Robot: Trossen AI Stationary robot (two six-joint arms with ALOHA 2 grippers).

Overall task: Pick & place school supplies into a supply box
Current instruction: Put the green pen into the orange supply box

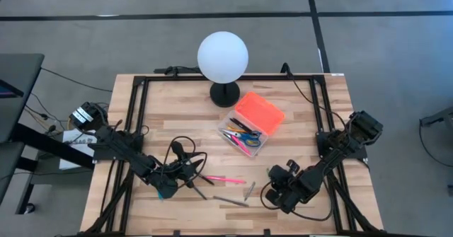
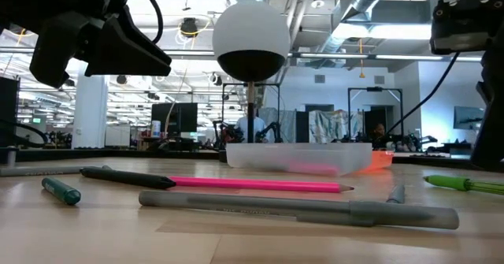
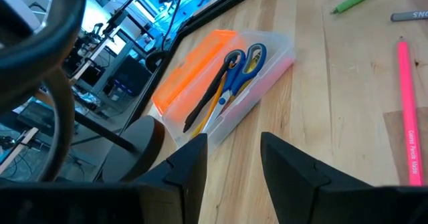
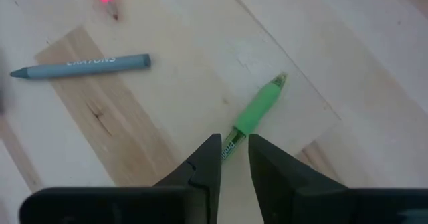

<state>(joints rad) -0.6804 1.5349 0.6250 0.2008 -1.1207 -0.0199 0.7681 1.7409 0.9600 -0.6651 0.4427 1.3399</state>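
Observation:
The supply box (image 1: 249, 132) lies open mid-table, its orange lid (image 1: 260, 112) beside the clear body, which holds blue-handled scissors (image 3: 243, 61) and pens. Loose on the wood lie a pink pencil (image 1: 225, 179), a grey pen (image 1: 231, 201), a grey crayon (image 4: 80, 66), a black pen (image 2: 126, 177) and a green marker (image 2: 61, 191). My right gripper (image 4: 234, 158), near the front right, is part open above a green pen (image 4: 257, 110). My left gripper (image 3: 234, 174) hangs open above the table at the front left, pointing toward the box, nothing between its fingers. My right gripper has its two fingers above the green pen at one end (image 4: 231, 144), not gripping it. The fingers come steeply from above and the pen runs on away from them, its green grip end (image 4: 275, 85) farthest off. In the low view the pen (image 2: 465, 184) lies on the tabletop.
A white globe lamp (image 1: 223, 56) on a black base (image 1: 225, 93) stands at the far middle, just behind the box. Black frame rails (image 1: 139, 102) run along the table's left and right sides. Bare wood lies between the box and the right gripper.

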